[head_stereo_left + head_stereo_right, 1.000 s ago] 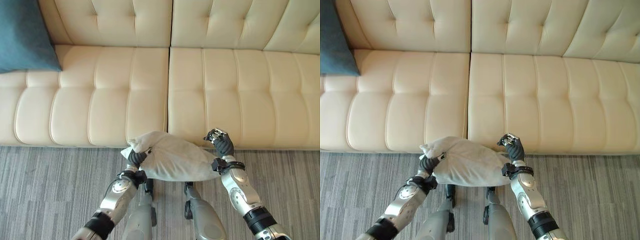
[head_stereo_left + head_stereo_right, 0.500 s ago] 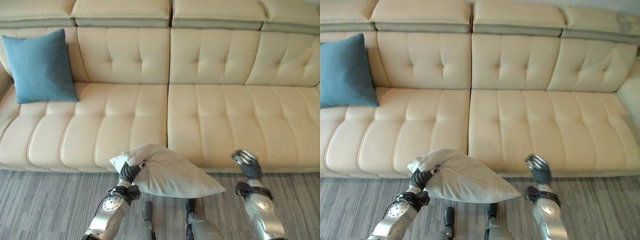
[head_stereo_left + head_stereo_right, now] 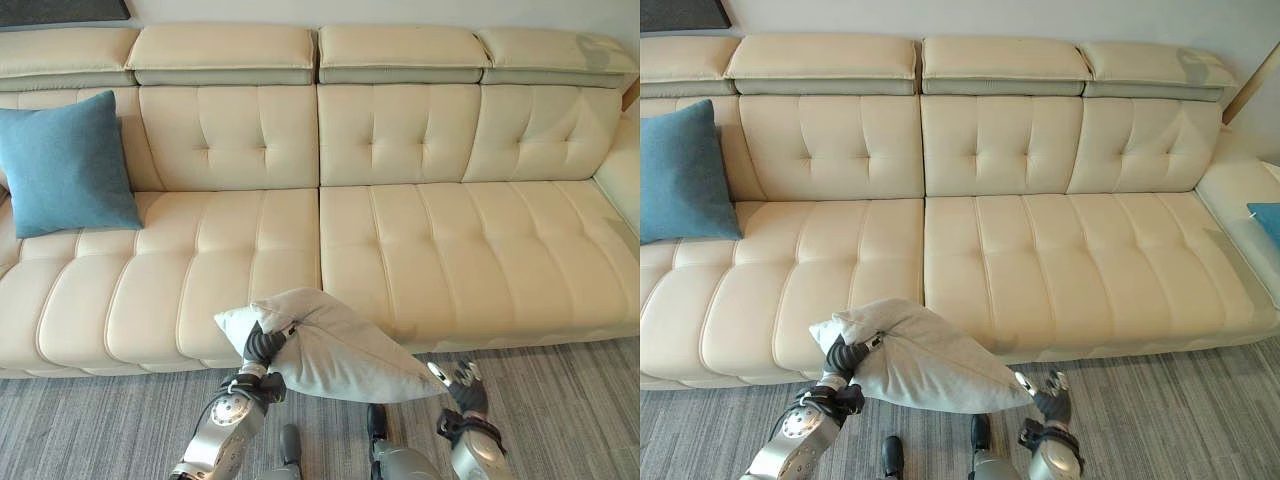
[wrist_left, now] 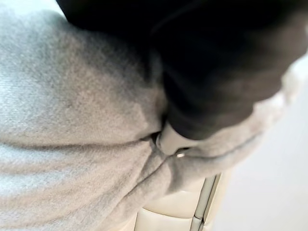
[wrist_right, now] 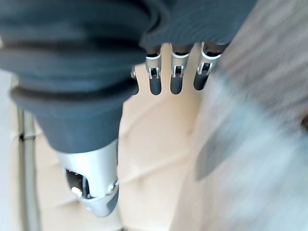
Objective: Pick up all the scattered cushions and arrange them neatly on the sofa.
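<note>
Cushion [image 3: 340, 350] in left robot hand [image 3: 262, 345] (gripped)

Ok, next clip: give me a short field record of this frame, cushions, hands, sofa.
held cushion: grey cushion, off the floor, in front of the sofa's front edge
left hand: left hand curled round the grey cushion's corner
right hand: right hand open, apart from the cushion, holding nothing
sofa: cream sofa
cushions on sofa: blue cushion upright against the backrest at the robot's left end
floor: grey carpet

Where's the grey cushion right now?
The grey cushion hangs in the left hand, off the floor before the sofa front edge, near its middle seam.
</note>
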Robot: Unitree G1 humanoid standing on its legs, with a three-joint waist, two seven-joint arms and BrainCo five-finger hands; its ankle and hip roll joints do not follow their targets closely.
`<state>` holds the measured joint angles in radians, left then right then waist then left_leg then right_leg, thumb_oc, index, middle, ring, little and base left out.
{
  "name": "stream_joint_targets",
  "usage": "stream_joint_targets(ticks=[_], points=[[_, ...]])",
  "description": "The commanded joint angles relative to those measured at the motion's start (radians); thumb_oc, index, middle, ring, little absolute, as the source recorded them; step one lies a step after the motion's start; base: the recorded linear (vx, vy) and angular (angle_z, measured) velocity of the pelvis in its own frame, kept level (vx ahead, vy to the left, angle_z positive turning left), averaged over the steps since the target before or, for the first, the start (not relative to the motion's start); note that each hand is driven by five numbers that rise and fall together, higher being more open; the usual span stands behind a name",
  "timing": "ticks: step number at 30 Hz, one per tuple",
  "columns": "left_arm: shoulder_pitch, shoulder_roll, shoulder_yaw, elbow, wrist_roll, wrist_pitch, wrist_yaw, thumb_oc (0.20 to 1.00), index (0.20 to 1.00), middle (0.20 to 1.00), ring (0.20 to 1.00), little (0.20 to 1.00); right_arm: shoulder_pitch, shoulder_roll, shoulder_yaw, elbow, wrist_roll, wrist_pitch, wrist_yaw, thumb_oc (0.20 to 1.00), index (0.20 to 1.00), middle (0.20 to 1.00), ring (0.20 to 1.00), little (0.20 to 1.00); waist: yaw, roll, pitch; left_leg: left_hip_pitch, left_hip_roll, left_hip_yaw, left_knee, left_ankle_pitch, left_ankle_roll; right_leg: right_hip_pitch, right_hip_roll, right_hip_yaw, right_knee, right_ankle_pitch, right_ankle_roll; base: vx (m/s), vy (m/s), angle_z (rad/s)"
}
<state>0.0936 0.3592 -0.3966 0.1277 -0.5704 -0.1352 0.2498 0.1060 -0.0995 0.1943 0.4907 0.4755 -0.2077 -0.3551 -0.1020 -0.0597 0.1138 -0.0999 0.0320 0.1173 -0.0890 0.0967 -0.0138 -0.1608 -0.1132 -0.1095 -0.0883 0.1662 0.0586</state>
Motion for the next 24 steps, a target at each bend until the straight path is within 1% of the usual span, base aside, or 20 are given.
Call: stream_joint_targets(ticks=[1,5,6,9,10,11,16,18,19,21,24], points=[[-0.13,-0.025,0.013,-0.167,0.005,-0.118,-0.01,0.2,0.2,0.2,0.2,0.2,-0.049,-0.004,0.007,-0.009,0.07,-0.031,0.028,1.0,1.0,1.0,1.0,1.0,0.024,0.015,-0.016,0.061,0.007,-0.002,0.002,-0.107,-0.01,0.102,-0.063,-0.02,0.001,-0.115,0.109,0.0,0.0,0.0],[-0.137,-0.025,0.004,-0.174,0.011,-0.119,-0.01,0.2,0.2,0.2,0.2,0.2,-0.039,-0.016,0.064,-0.003,0.05,-0.004,0.053,1.0,1.0,1.0,1.0,1.0,0.03,0.012,-0.012,0.06,0.006,-0.007,0.002,-0.106,-0.012,0.105,-0.063,-0.027,0.001,-0.118,0.109,0.0,-0.004,0.01],[-0.139,-0.024,0.002,-0.18,0.014,-0.12,-0.007,0.2,0.2,0.2,0.2,0.2,-0.027,-0.026,0.08,0.015,0.019,0.012,0.056,1.0,1.0,1.0,1.0,1.0,0.032,0.009,-0.011,0.059,0.005,-0.011,0.002,-0.105,-0.012,0.109,-0.063,-0.031,0.001,-0.121,0.108,-0.01,-0.013,0.06],[-0.139,-0.022,0.007,-0.187,0.02,-0.121,-0.004,0.2,0.2,0.2,0.2,0.2,-0.016,-0.036,0.082,0.031,-0.018,0.023,0.052,1.0,1.0,1.0,1.0,1.0,0.033,0.008,-0.011,0.058,0.005,-0.013,0.002,-0.104,-0.012,0.11,-0.063,-0.035,0.001,-0.122,0.108,-0.01,-0.006,0.11],[-0.136,-0.02,0.012,-0.197,0.023,-0.124,-0.003,0.2,0.2,0.2,0.2,0.2,-0.011,-0.045,0.079,0.032,-0.056,0.03,0.043,1.0,1.0,1.0,1.0,1.0,0.033,0.007,-0.01,0.059,0.005,-0.014,0.002,-0.105,-0.012,0.112,-0.063,-0.036,0.001,-0.123,0.108,-0.01,-0.014,0.15],[-0.134,-0.016,0.022,-0.207,0.031,-0.127,-0.002,0.2,0.2,0.2,0.2,0.2,-0.005,-0.068,0.061,0.061,-0.143,0.045,0.023,1.0,1.0,1.0,1.0,1.0,0.034,0.003,-0.009,0.057,0.006,-0.015,0.002,-0.104,-0.012,0.112,-0.063,-0.039,0.001,-0.125,0.108,-0.01,-0.015,0.1],[-0.139,-0.004,0.04,-0.234,0.036,-0.134,-0.007,0.2,0.2,0.2,0.2,0.2,-0.025,-0.101,-0.002,0.204,-0.264,0.075,-0.026,1.0,1.0,1.0,1.0,1.0,0.037,-0.003,-0.006,0.053,0.008,-0.018,0.002,-0.103,-0.011,0.108,-0.063,-0.039,0.001,-0.124,0.11,0.0,-0.003,0.01],[-0.139,-0.001,0.044,-0.242,0.032,-0.133,-0.017,0.2,0.2,0.2,0.2,0.2,-0.036,-0.103,-0.007,0.251,-0.288,0.084,-0.031,1.0,1.0,1.0,1.0,1.0,0.038,-0.003,-0.004,0.052,0.008,-0.019,0.002,-0.103,-0.011,0.108,-0.063,-0.037,0.001,-0.125,0.11,0.0,0.0,0.0],[-0.141,0.001,0.042,-0.249,0.033,-0.131,-0.027,0.2,0.2,0.2,0.2,0.2,-0.049,-0.101,0.0,0.32,-0.31,0.097,-0.025,1.0,1.0,1.0,1.0,1.0,0.041,-0.003,-0.004,0.052,0.007,-0.019,0.002,-0.103,-0.011,0.109,-0.064,-0.038,0.001,-0.125,0.11,0.0,0.0,0.0],[-0.138,0.001,0.041,-0.252,0.03,-0.124,-0.037,0.2,0.2,0.2,0.2,0.2,-0.056,-0.094,0.013,0.354,-0.322,0.106,-0.015,1.0,1.0,1.0,1.0,1.0,0.042,-0.003,-0.003,0.053,0.006,-0.019,0.002,-0.104,-0.01,0.109,-0.063,-0.037,0.001,-0.126,0.11,0.0,0.0,0.0],[-0.131,-0.002,0.042,-0.259,0.025,-0.119,-0.048,0.2,0.2,0.2,0.2,0.2,-0.06,-0.068,0.032,0.392,-0.3,0.11,0.01,1.0,1.0,1.0,1.0,1.0,0.044,0.0,-0.004,0.053,0.006,-0.021,0.002,-0.103,-0.01,0.11,-0.063,-0.037,0.001,-0.127,0.109,0.0,0.0,0.0]])
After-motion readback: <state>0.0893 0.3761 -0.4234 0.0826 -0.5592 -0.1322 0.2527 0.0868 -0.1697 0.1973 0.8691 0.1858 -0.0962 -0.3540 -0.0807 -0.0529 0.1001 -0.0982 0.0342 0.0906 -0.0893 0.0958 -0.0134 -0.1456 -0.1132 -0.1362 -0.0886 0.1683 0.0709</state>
